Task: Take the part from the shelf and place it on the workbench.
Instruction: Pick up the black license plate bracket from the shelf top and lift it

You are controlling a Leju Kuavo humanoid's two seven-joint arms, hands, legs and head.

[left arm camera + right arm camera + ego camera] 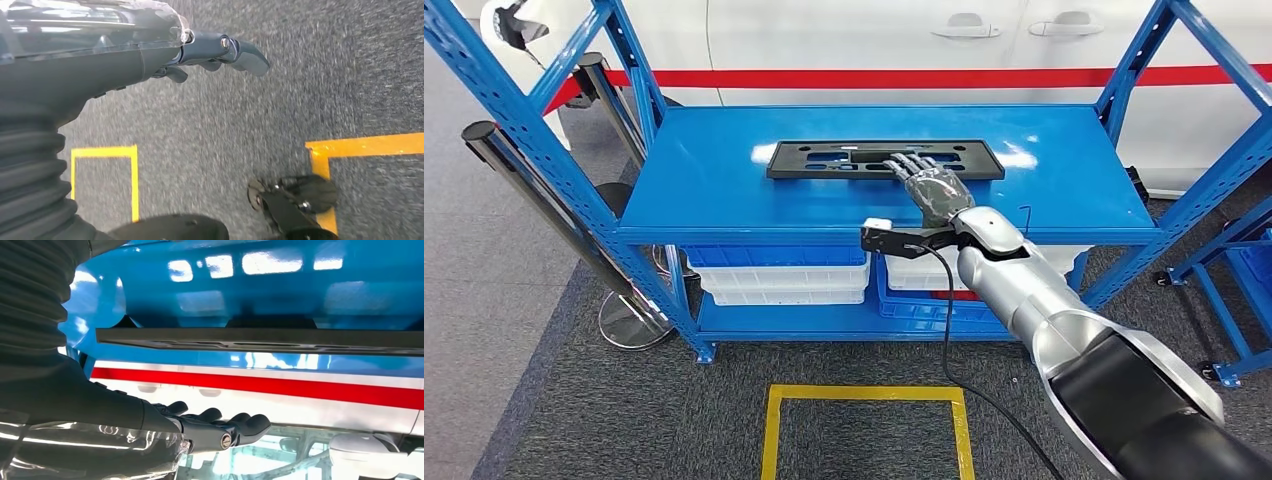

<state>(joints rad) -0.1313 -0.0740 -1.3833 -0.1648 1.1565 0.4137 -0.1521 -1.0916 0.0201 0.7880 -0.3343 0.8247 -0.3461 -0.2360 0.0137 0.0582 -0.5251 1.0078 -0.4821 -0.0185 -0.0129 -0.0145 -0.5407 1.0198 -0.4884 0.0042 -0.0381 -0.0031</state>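
Note:
The part [864, 160] is a flat black rectangular plate with cut-outs, lying on the blue shelf's top [714, 190] towards the back. My right hand [932, 185] reaches over its near edge right of the middle, fingers stretched forward and apart. In the right wrist view the part [260, 340] is a thin dark bar, and a gap separates it from my right hand [215, 427], which holds nothing. My left hand [215, 52] hangs over the grey floor with loosely extended fingers and nothing in it.
Blue and white bins [774, 270] sit on the shelf's lower level. Blue uprights [534, 130] frame both ends. A white car stands behind a red barrier belt. Metal stanchions [544, 205] stand at the left, another blue rack [1234, 270] at the right, a yellow floor square [864, 395] in front.

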